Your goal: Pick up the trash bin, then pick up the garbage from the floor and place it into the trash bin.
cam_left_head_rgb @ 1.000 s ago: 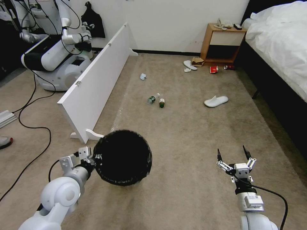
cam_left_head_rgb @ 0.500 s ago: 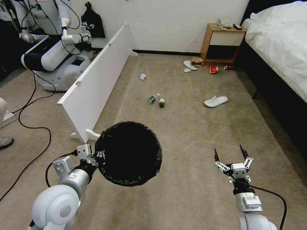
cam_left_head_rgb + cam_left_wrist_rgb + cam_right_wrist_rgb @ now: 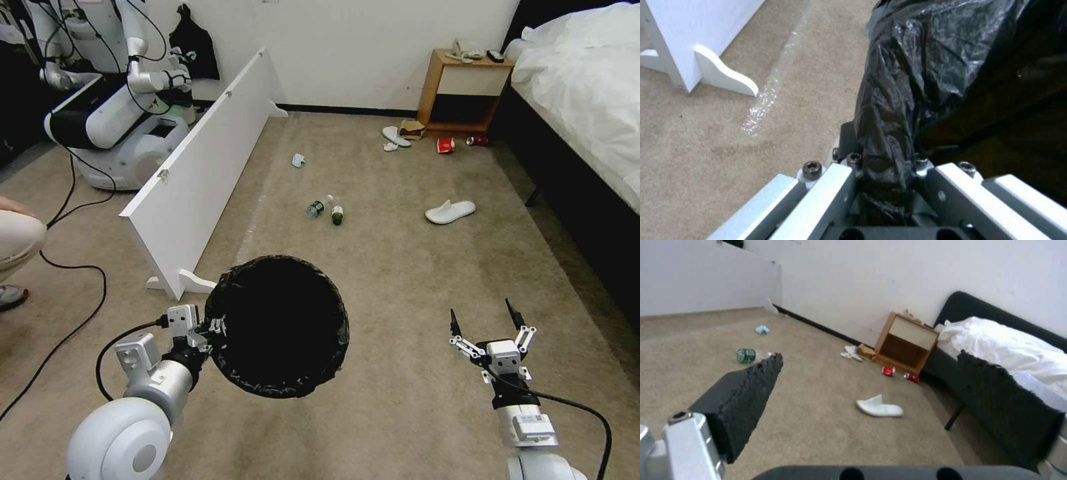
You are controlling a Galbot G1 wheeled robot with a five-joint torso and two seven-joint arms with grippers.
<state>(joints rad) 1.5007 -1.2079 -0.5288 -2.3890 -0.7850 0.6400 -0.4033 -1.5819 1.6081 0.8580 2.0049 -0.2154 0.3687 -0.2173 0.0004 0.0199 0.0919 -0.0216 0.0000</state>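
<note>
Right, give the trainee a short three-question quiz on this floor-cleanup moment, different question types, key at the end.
1. True or false: the left gripper is clamped on the bag-lined rim of the trash bin, held above the carpet.
2. Multiple choice: which item lies nearest the two green-labelled bottles? A) the red cup B) the single white slipper out on the carpet C) the brown paper bag
3. Fill in: the right gripper hovers with its fingers ____ and nothing between them.

Key: 1 true; 2 B; 3 open.
</note>
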